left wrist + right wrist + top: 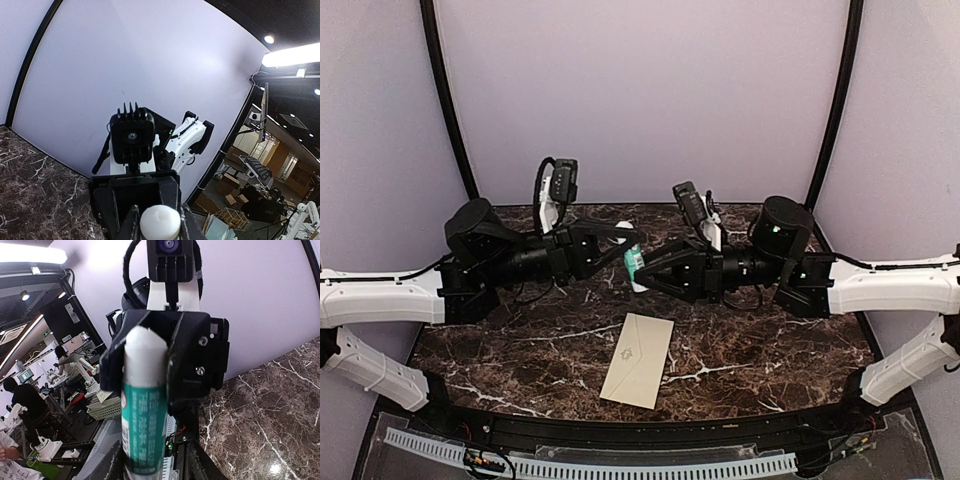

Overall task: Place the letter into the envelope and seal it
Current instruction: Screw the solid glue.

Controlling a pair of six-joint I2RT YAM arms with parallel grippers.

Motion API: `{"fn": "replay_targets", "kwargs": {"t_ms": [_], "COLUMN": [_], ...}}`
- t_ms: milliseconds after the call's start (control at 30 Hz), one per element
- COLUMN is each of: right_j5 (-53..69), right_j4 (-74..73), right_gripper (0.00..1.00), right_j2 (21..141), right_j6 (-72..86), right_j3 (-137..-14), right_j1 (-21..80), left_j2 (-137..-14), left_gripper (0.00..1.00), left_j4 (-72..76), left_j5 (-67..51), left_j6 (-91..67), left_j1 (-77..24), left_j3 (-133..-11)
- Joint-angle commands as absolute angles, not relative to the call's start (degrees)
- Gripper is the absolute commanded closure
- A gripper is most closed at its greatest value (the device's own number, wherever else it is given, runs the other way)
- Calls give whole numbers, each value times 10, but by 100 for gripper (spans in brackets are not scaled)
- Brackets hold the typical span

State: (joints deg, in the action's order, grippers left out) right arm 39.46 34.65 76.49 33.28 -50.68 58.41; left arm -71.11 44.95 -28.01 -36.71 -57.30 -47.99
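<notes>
My left fingers (628,238) pinch the glue stick's (634,265) white end. My right fingers (653,270) straddle its body, but I cannot tell their grip. If both slacken, it drops onto the envelope (638,360) lying on the worktop (770,340) below them.

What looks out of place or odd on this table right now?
The envelope lies skewed on the marble table, not square to its edge. Odder, a glue stick is up in the air between the left pincer, clamped on its white end, and the right pincer.

Green-and-white glue stick (142,430), dark marble table (520,350); pale backdrop (640,100)
</notes>
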Motion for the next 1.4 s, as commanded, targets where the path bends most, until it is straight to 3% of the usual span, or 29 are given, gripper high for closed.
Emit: {"fn": "replay_targets", "kwargs": {"t_ms": [0, 300, 467, 733, 900, 1033, 1200, 1367], "right_j5": [411, 417, 423, 406, 398, 395, 390, 360], "right_j4": [377, 381, 387, 397, 396, 387, 367, 316], "right_gripper": [58, 59, 78, 87, 89, 89, 90, 90], "right_j2": [759, 765, 774, 772, 768, 765, 767, 772], "right_j6": [343, 340, 339, 343, 340, 338, 334, 322], "right_j3": [-486, -502, -515, -511, -511, -511, -516, -529], "right_j1": [589, 599, 604, 605, 606, 606, 605, 606], "left_j2": [-680, -680, -680, -680, -679, -681, -683, -686], "left_gripper": [100, 100, 100, 99, 66, 59, 66, 90], "left_j4": [461, 448, 449, 443, 429, 420, 417, 418], "left_j5": [-249, -248, -249, -253, -255, -266, -272, -274], "left_j6": [-366, -366, -371, -373, -378, -380, -381, -379], "left_j1": [-576, -576, -576, -576, -576, -576, -576, -576], "left_j3": [-476, -476, -475, -470, -467, -465, -464, -465]}}
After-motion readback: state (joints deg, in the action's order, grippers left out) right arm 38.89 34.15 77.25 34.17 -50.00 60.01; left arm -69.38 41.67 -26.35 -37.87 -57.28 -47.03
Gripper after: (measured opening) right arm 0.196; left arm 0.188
